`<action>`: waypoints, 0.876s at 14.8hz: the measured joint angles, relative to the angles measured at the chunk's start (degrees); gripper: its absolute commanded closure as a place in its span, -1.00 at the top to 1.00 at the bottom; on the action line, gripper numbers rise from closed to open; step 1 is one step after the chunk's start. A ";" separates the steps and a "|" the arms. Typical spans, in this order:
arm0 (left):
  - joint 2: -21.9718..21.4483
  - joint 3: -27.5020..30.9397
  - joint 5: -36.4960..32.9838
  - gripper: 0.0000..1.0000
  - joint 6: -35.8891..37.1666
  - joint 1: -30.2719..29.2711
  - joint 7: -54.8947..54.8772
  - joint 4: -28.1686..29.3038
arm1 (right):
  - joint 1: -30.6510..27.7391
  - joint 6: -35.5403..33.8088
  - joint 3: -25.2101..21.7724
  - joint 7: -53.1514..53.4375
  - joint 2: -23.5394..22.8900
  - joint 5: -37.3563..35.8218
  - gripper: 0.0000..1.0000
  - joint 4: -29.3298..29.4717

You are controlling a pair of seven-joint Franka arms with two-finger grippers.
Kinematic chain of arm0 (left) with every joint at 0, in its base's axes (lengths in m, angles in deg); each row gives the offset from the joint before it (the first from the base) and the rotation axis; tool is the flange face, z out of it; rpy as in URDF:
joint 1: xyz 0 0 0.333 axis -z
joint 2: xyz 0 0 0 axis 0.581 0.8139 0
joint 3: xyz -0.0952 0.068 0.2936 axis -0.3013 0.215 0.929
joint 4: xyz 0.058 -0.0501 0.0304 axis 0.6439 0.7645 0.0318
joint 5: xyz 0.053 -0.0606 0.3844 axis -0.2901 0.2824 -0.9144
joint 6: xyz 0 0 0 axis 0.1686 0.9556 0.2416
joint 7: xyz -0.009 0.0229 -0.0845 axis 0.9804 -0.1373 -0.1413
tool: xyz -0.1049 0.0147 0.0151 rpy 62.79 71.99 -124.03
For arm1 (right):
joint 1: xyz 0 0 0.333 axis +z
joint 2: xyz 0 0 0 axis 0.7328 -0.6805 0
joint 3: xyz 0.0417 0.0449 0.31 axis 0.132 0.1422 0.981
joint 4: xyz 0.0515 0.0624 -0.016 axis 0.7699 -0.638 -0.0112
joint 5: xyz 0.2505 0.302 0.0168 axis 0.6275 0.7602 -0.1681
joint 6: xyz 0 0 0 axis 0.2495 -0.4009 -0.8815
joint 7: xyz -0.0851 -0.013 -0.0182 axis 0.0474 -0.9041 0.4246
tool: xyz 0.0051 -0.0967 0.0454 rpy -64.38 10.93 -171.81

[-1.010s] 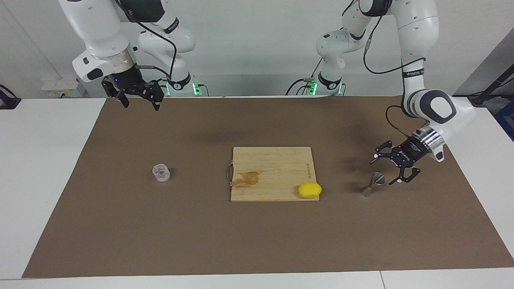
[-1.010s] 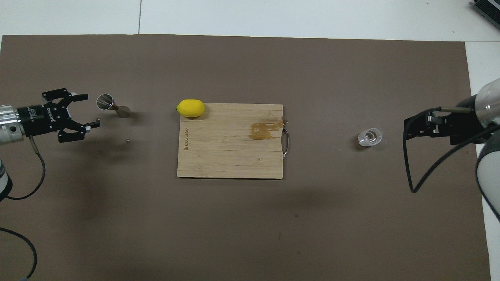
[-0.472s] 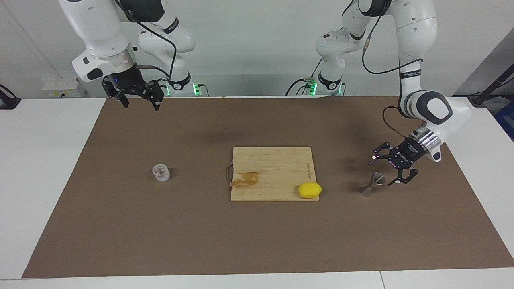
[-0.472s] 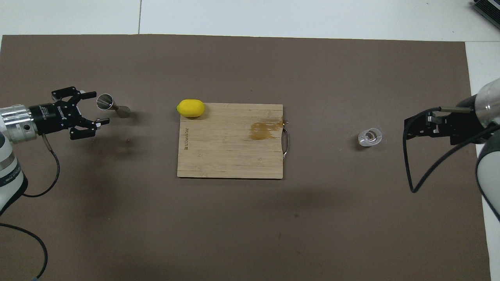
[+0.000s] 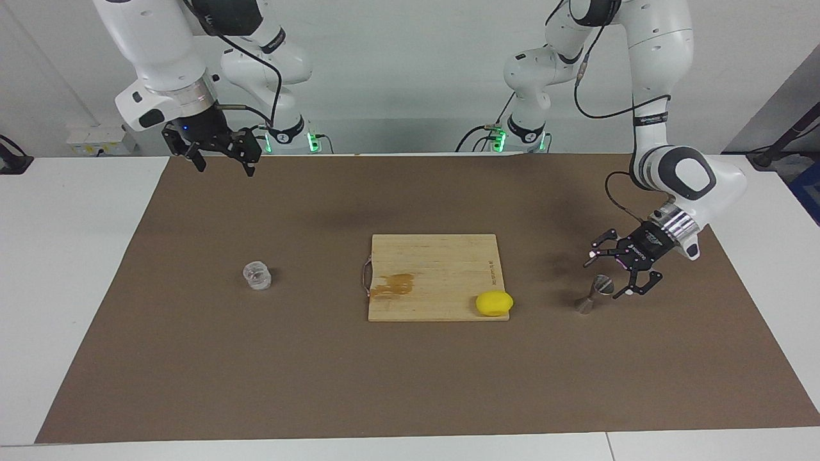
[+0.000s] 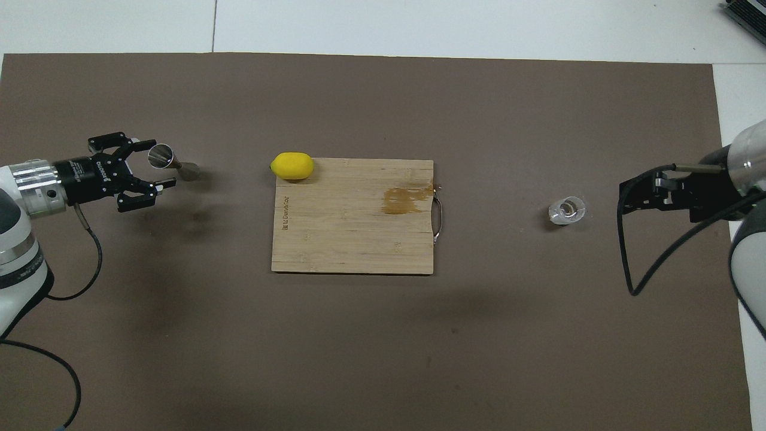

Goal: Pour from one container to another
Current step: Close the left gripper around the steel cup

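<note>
1. One clear glass tumbler (image 5: 257, 276) is seen standing upright on the brown mat (image 5: 256, 371) of the counter, toward the right arm's end.
2. One metal jigger (image 5: 592, 294) is seen standing on the mat toward the left arm's end, well apart from the tumbler.
3. One wooden cutting board (image 5: 435, 272) is laid between the two, and one lemon (image 5: 494, 303) is set on the board's corner nearest the jigger.
4. Two arms are counted. The left pincer (image 5: 608, 276) is held low and tilted, just beside the jigger's upper cup, with its fingers spread to either side of the cup; nothing is gripped.
5. The right pincer (image 5: 225, 160) is held raised over the mat's right end, fingers pointed down and parted, with nothing held; this arm is kept waiting.
</note>
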 measured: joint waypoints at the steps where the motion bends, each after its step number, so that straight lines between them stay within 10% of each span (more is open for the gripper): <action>1: 0.00 0.01 0.11 0.72 -0.08 0.00 0.00 0.05 | 0.00 0.00 0.00 0.00 0.00 0.00 1.00 0.00; 8: 0.00 0.06 0.53 0.35 -0.24 0.00 0.00 0.14 | 0.00 0.00 0.00 0.00 0.00 0.00 1.00 0.00; 13: 0.00 0.37 0.84 -1.00 -0.30 -0.06 0.14 0.34 | 0.00 0.00 0.00 0.00 0.00 0.00 1.00 0.00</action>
